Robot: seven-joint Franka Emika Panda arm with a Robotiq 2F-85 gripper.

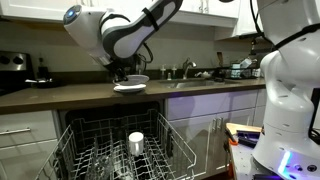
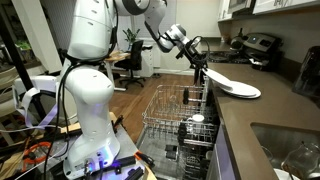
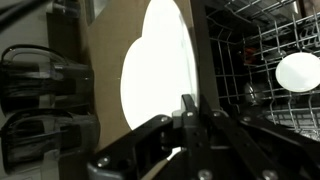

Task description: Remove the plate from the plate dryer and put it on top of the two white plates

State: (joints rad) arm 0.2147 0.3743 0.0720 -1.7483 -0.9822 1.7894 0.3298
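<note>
My gripper (image 1: pixel 122 74) (image 2: pixel 203 70) (image 3: pixel 188 103) is shut on the rim of the plate (image 1: pixel 136 79) (image 2: pixel 236 88) (image 3: pixel 160 60). I hold this glossy white plate steeply tilted over the dark countertop. Right beneath it lie the two white plates (image 1: pixel 127 89); in the wrist view their edge (image 3: pixel 130 85) peeks out from under the held one. Whether the plate touches the stack I cannot tell. The plate dryer, a grey wire rack, stands pulled out below the counter's edge.
A small white cup (image 1: pixel 136 142) (image 2: pixel 197 119) (image 3: pixel 298 70) stands in the rack. A sink (image 2: pixel 285 150) is set into the counter nearby, and a stove (image 2: pixel 255 45) stands at the far end. The robot's white base (image 1: pixel 290 90) (image 2: pixel 88 155) stands beside the rack.
</note>
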